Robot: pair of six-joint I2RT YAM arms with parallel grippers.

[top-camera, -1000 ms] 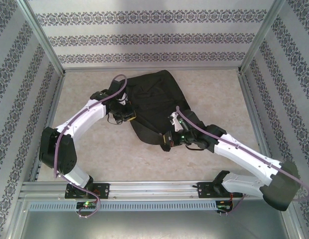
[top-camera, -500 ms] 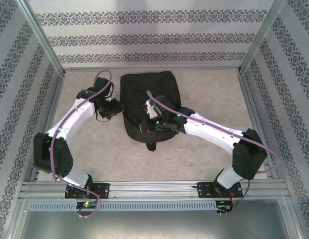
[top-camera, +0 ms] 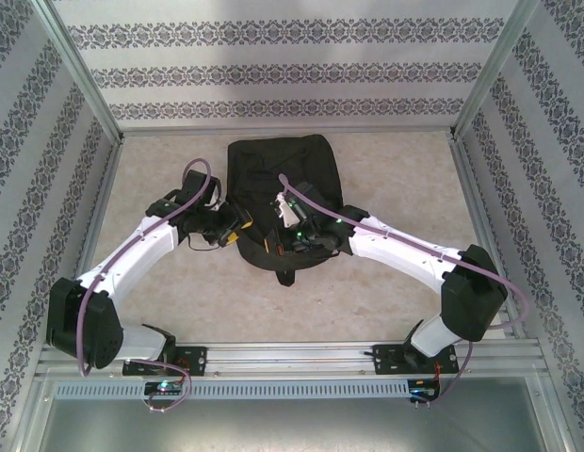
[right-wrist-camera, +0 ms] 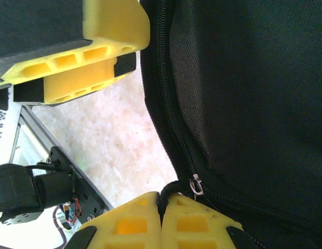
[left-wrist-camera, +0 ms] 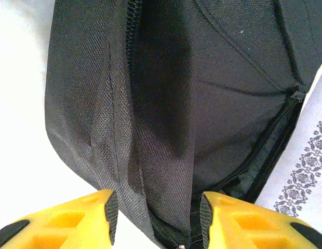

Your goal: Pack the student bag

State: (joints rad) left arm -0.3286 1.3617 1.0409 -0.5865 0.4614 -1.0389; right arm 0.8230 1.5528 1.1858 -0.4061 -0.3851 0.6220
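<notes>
The student bag (top-camera: 278, 169), a large black fabric backpack, lies flat at the back middle of the table. My left gripper (top-camera: 241, 227) is at its near left edge. In the left wrist view this gripper (left-wrist-camera: 156, 218) is open, its yellow fingers (left-wrist-camera: 98, 212) standing either side of a fold of the bag (left-wrist-camera: 166, 104) beside a zipper line. My right gripper (top-camera: 294, 239) rests on the bag's near end. The right wrist view has the right gripper (right-wrist-camera: 162, 199) shut on a black zipper pull (right-wrist-camera: 174, 188), next to the metal slider (right-wrist-camera: 195, 184).
The beige table (top-camera: 179, 292) is walled by patterned panels and aluminium posts (top-camera: 80, 66). A metal rail (top-camera: 292, 356) runs along the near edge by the arm bases. The left gripper's fingers (right-wrist-camera: 98, 46) hang close by in the right wrist view.
The bag, stretched out a second ago, has settled into a compact shape. My left gripper has opened, swung away and come back to the bag's near left edge. The right gripper moved left, staying shut.
</notes>
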